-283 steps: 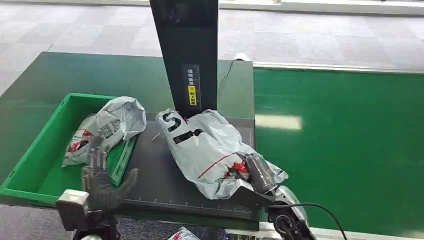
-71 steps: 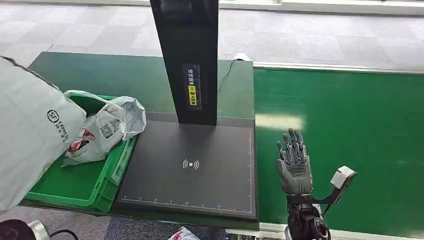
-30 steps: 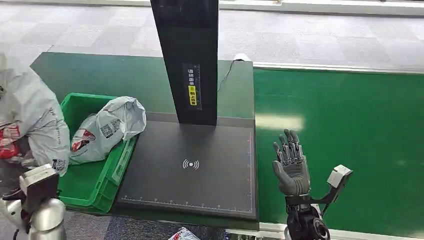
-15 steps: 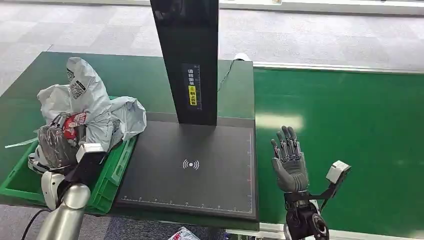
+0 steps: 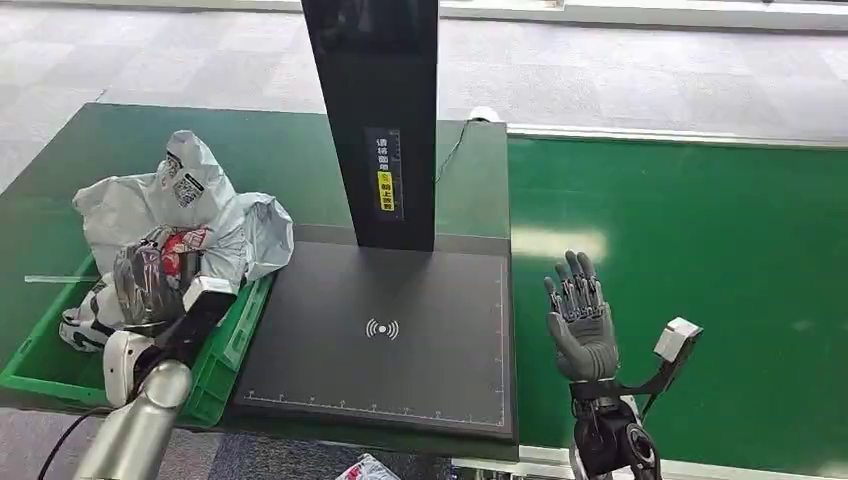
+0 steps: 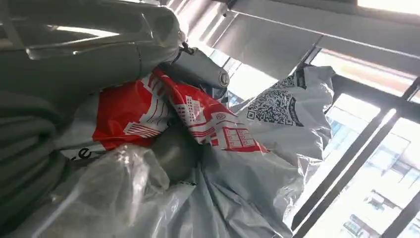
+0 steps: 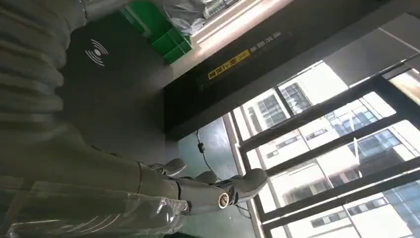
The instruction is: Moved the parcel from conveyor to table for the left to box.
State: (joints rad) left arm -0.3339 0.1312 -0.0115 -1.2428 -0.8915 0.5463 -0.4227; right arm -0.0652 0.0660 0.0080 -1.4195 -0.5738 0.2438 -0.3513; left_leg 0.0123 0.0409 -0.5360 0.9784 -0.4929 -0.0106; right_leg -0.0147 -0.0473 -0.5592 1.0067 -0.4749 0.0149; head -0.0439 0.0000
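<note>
Two grey plastic parcels sit bunched together at the green box [image 5: 40, 352] on the left of the surface [image 5: 250, 150]: the parcel [image 5: 165, 205] of the task, crumpled and marked with red print and a QR label, is held over the box by the left hand [image 5: 145, 285], whose fingers are wrapped around its red-printed part. The left wrist view shows the same grip up close, with the bag's film bunched against the fingers. A second parcel [image 5: 265, 230] lies behind it against the box's right rim, touching the first. Just right of the box lies the black scanner pad [image 5: 385, 340] with its wave symbol, and a tall black post [image 5: 375, 110] stands at its far edge. Further right, over the edge of the green conveyor [image 5: 700, 260], the right hand [image 5: 580, 325] is raised upright, fingers spread and holding nothing.
</note>
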